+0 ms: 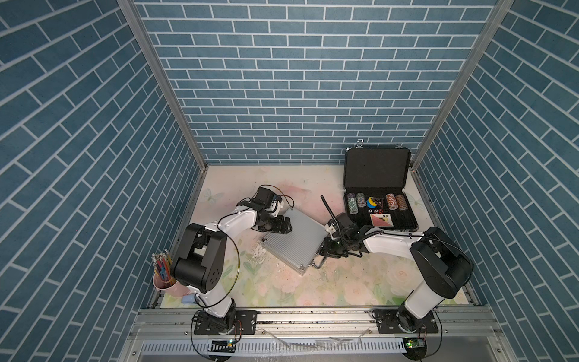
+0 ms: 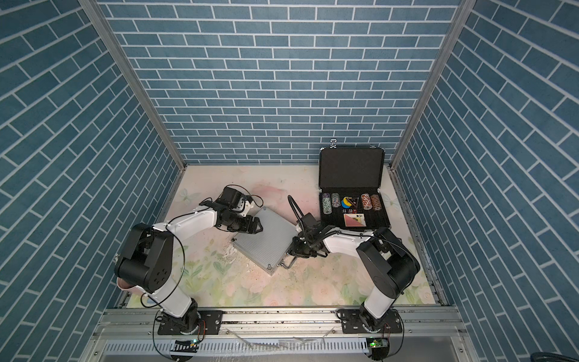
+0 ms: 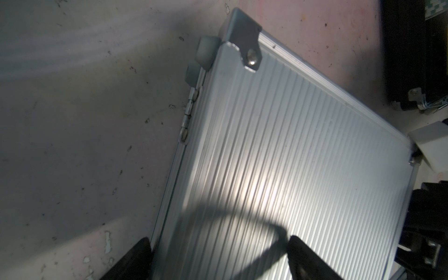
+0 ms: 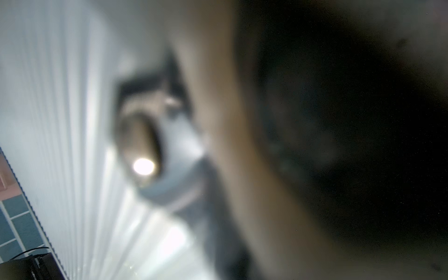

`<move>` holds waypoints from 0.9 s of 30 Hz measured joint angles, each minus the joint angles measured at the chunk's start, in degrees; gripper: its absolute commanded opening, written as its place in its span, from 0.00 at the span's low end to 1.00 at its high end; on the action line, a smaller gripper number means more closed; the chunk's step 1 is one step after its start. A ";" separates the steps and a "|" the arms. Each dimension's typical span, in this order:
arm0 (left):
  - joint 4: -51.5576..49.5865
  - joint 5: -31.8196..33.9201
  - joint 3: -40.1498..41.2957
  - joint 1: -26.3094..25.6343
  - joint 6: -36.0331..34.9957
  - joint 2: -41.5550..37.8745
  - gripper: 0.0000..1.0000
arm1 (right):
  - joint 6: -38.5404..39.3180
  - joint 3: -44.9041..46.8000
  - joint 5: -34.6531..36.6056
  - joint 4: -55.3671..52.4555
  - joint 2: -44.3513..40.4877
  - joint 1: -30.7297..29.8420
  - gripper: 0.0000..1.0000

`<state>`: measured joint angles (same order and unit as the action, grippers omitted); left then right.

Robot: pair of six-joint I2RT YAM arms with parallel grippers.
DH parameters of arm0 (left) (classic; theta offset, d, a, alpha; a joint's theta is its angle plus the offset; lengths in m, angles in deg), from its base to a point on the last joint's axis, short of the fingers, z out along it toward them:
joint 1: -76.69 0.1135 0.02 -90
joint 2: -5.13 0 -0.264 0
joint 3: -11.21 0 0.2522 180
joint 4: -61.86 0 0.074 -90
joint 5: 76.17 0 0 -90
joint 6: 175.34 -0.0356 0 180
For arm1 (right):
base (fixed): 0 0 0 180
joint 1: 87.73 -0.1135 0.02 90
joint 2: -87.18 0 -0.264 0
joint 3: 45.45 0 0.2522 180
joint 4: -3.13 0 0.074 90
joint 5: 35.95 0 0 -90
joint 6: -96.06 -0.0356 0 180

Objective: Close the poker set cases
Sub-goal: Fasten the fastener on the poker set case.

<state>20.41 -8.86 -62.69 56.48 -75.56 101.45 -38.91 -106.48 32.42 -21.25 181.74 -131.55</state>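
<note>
Lying shut and flat on a pale floral mat (image 1: 282,291), the silver case (image 1: 294,239) sits askew at the middle of a booth. Blue brick-pattern panels (image 1: 282,78) wall it on three sides, with bare aluminium posts (image 1: 164,84) at the rear corners. The mat is scuffed: white flakes (image 1: 257,250) lie just beside the case's corner nearest the left arm. The left wrist view shows dark specks on the surface by the hinge (image 3: 188,114).

Beyond the silver case, toward the right arm's side, the black case (image 1: 380,216) stands open at the back wall. Its lid is upright, and chips (image 1: 360,200) and cards (image 1: 382,221) sit in its foam.

The left gripper (image 1: 286,225) hovers over the silver case's hinge-side edge with jaws spread wide. One finger (image 3: 135,257) is off the edge over the mat, its mate above the ribbed lid. The right gripper (image 1: 322,250) is at the opposite edge, just beside the case's handle (image 1: 317,265). Whether its jaws are parted or closed cannot be told; the right wrist view is a blur of ribbed metal.

Well apart from the silver case, by the left arm's base, a pink cup (image 1: 166,283) holds pencils. In front of the case, an aluminium rail (image 1: 313,316) carries both arm mounts.
</note>
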 measured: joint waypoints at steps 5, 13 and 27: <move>-3.61 3.17 0.09 -0.94 2.12 -3.56 1.00 | 2.67 -3.23 -1.25 -9.38 -3.52 0.07 0.43; -8.48 10.21 2.49 -2.89 9.42 -20.57 1.00 | 11.61 -12.83 -5.70 -22.40 -8.07 6.25 0.61; -10.71 14.80 19.23 -10.16 26.10 -34.62 1.00 | 27.23 -32.65 -13.00 -28.24 9.55 14.32 0.69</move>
<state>9.71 5.93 -43.45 46.32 -49.46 66.82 -11.67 -139.13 19.42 -49.49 191.29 -117.23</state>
